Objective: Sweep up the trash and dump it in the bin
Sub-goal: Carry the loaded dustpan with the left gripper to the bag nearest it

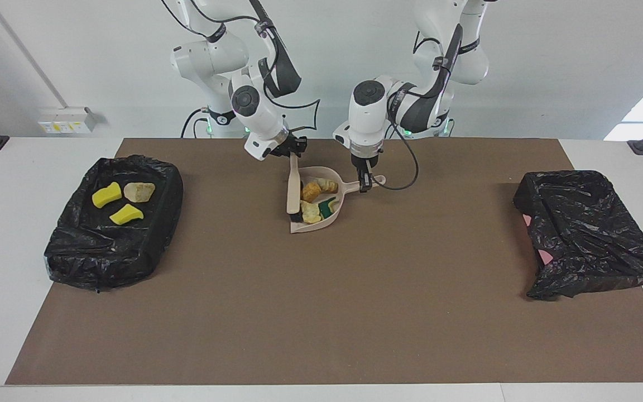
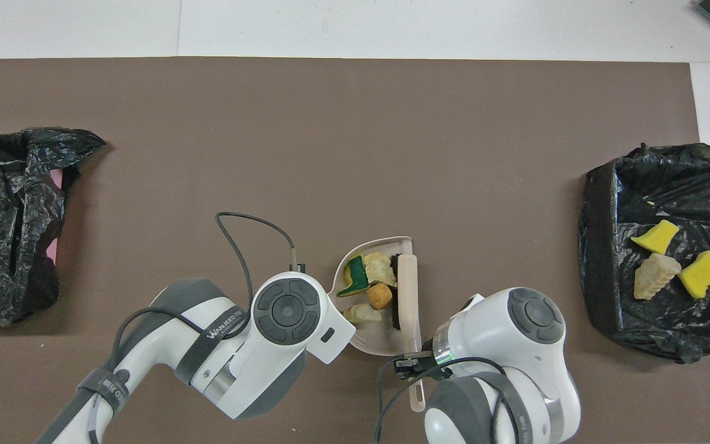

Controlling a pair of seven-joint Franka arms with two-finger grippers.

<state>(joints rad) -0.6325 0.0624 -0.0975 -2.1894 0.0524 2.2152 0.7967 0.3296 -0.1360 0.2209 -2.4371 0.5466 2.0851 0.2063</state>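
Trash in the pan: four scraps lie in the beige plastic dustpan (image 1: 337,207) (image 2: 379,345): a green-and-yellow sponge piece (image 1: 327,207) (image 2: 355,276), two pale crumbly bread-like lumps (image 1: 310,212) (image 2: 379,267) and one darker tan lump (image 1: 311,191) (image 2: 379,295).
Trash in the bin: three scraps lie in the black-bag-lined bin (image 1: 110,257) (image 2: 601,246) at the right arm's end of the table: two yellow sponge pieces (image 1: 106,195) (image 2: 656,237) and one pale bread-like lump (image 1: 139,191) (image 2: 654,275).
Dustpan: it rests on the brown mat (image 1: 321,312) (image 2: 355,135) near the robots, roughly mid-table, its open mouth toward the right arm's end.
Brush: one beige-handled brush with black bristles (image 1: 293,192) (image 2: 408,290) lies across the dustpan's mouth, bristles against the scraps.
Right gripper (image 1: 292,149): clenched on the brush handle's upper end, over the dustpan's edge nearest the robots.
Left gripper (image 1: 365,181): clamped on the dustpan's handle.
Second bin: one more black-bag-lined bin (image 1: 584,234) (image 2: 10,222) sits at the left arm's end of the table, a little pink showing at its side; no scraps show in it.
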